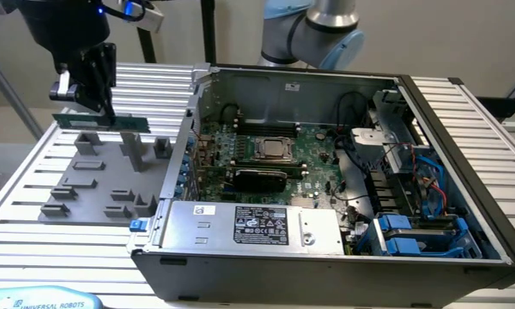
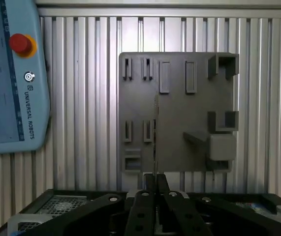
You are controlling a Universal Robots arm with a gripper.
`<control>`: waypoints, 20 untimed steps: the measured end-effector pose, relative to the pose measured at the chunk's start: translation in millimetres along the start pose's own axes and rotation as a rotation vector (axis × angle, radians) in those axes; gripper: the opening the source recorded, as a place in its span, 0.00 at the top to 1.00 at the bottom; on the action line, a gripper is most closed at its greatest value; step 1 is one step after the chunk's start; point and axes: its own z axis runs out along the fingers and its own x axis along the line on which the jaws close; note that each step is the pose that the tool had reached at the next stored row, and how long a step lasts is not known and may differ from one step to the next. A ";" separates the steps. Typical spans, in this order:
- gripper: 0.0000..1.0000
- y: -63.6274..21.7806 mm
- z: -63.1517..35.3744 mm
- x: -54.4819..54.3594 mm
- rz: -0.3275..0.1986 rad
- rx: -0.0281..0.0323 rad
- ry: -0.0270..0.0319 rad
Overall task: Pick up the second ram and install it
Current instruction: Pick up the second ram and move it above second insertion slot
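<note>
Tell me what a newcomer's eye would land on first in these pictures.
The open computer case stands at the middle and the exterior view's right, its green motherboard bared. At the exterior view's left, the end effector holds the second ram, a thin green stick, level over the grey holder tray.

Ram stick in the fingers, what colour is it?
The ram stick is green; the exterior view shows it best.

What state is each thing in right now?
gripper: shut on the second ram.
second ram: held level over the grey holder.
grey holder: flat on the table, beneath the ram.
computer case: lying open, motherboard exposed.
</note>
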 end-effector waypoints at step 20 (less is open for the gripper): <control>0.87 -89.9 -30.5 -1.0 0.000 -0.0001 -0.0017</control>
